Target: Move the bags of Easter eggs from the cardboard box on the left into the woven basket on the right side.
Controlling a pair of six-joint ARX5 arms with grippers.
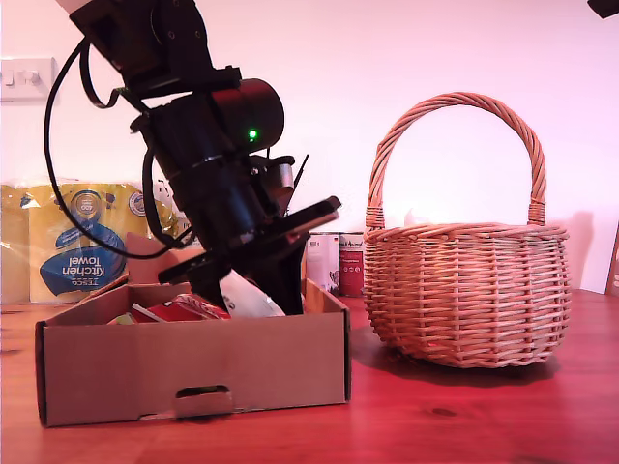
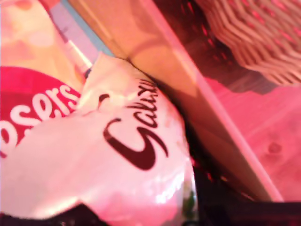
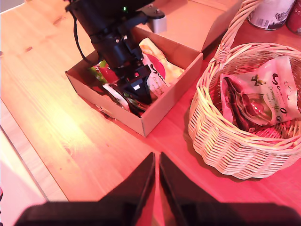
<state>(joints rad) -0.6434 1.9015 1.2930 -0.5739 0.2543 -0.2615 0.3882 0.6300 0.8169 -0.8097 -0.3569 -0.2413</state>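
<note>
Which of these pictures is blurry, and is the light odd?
First wrist view: too close to the bag, so it is soft, with glare on the plastic. Exterior view: sharp, the basket shadowing the table. Second wrist view: sharp, with a washed-out bright patch on the table. All three have a pink-red cast.

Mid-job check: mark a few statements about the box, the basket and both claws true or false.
1. The woven basket already holds a bag. True.
2. My second claw carries a bag. False: it is shut on nothing, above the table.
3. My first claw is down in the cardboard box, on a white bag. True.
4. In the exterior view the basket stands left of the box. False: it stands to the box's right.
5. The white bag is the only one in the box. False: a red bag lies there too.
</note>
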